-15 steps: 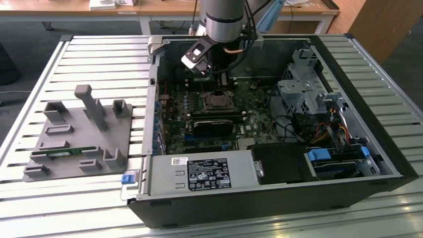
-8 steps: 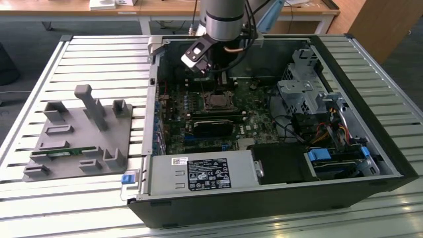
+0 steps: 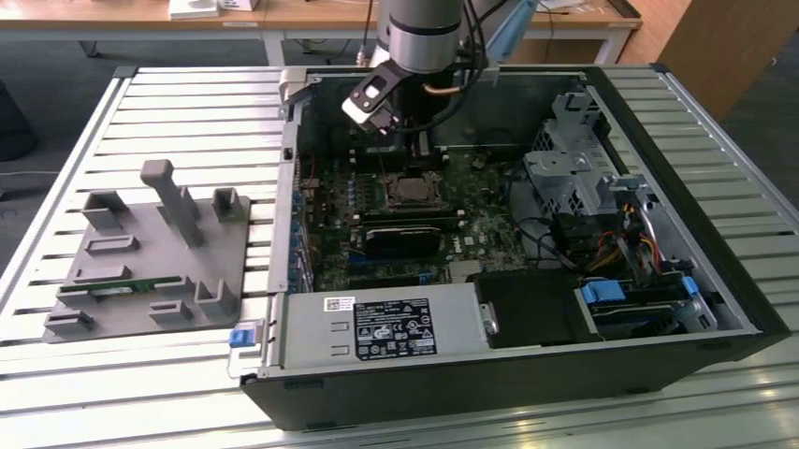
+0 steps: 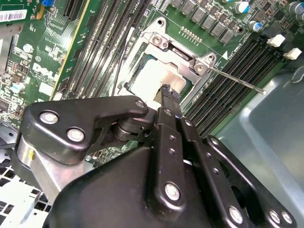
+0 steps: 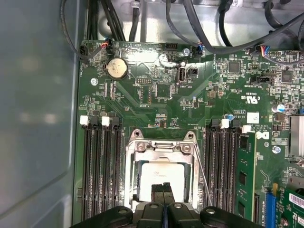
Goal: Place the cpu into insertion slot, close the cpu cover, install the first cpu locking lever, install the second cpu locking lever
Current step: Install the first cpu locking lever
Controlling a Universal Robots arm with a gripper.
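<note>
The cpu lies in the socket with its pale silvery top showing, also seen in the second wrist view as the cpu. The cpu cover, a silvery frame, lies flat around it, and in the second wrist view the cpu cover shows two screws. A thin metal locking lever sticks out from the socket's corner over the memory slots; a second lever runs along the socket's side. My gripper hangs right above the cpu's near edge, its black fingers pressed together with nothing between them. From outside, the gripper is over the socket.
The motherboard sits inside an open black computer case on a slatted table. Black memory slots flank the socket. Cables cross beside the board. A grey fixture block stands at the exterior view's left.
</note>
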